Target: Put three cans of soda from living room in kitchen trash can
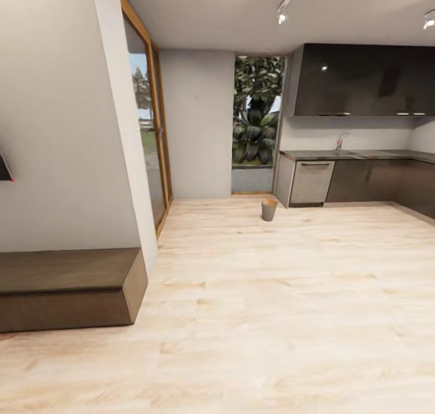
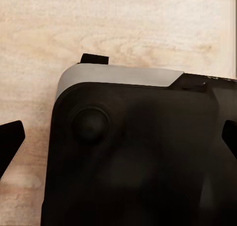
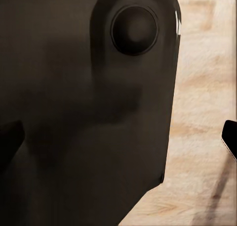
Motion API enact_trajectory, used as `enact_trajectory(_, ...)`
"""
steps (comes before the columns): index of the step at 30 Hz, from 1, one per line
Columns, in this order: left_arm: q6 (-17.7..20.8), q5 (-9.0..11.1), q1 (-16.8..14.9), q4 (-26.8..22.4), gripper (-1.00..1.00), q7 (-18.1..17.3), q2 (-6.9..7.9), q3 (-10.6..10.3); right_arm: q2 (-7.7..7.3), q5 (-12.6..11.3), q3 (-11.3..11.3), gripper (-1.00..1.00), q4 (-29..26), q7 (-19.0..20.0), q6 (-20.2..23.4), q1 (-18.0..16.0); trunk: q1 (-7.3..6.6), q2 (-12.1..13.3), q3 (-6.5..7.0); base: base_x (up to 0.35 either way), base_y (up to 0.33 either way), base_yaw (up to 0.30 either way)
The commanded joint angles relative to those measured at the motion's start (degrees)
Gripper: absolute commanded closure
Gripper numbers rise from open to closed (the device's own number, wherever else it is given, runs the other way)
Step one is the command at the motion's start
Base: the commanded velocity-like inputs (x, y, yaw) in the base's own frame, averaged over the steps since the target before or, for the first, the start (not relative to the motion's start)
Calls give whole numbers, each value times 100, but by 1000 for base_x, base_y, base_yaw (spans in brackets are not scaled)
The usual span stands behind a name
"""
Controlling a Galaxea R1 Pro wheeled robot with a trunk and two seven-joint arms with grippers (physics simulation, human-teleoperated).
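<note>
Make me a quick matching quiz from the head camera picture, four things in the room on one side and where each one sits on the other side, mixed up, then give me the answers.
Things:
1. trash can
2. dishwasher
3. low wooden bench
4. faucet

Places:
A. against the white wall, near left
B. on the wood floor, in front of the counter's end
C. on the counter, below the dark upper cabinets
D. under the counter, at its left end

Pairs: 1-B, 2-D, 3-A, 4-C

Pale wood floor (image 1: 284,317), grey walls (image 1: 54,130), dark cabinets (image 1: 362,79), wood-framed glass doors (image 1: 148,130), low brown bench (image 1: 66,287).
</note>
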Motion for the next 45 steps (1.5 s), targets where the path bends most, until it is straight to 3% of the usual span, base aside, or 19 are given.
enact_trajectory(1,0,-1,0,0,-100,0,0,0,2,0,0,-100,0,0,0,1,0,0,0,336,0,0)
enact_trajectory(45,0,-2,0,0,-100,0,0,0,8,0,0,-100,0,44,0,2,0,0,0,336,0,-85)
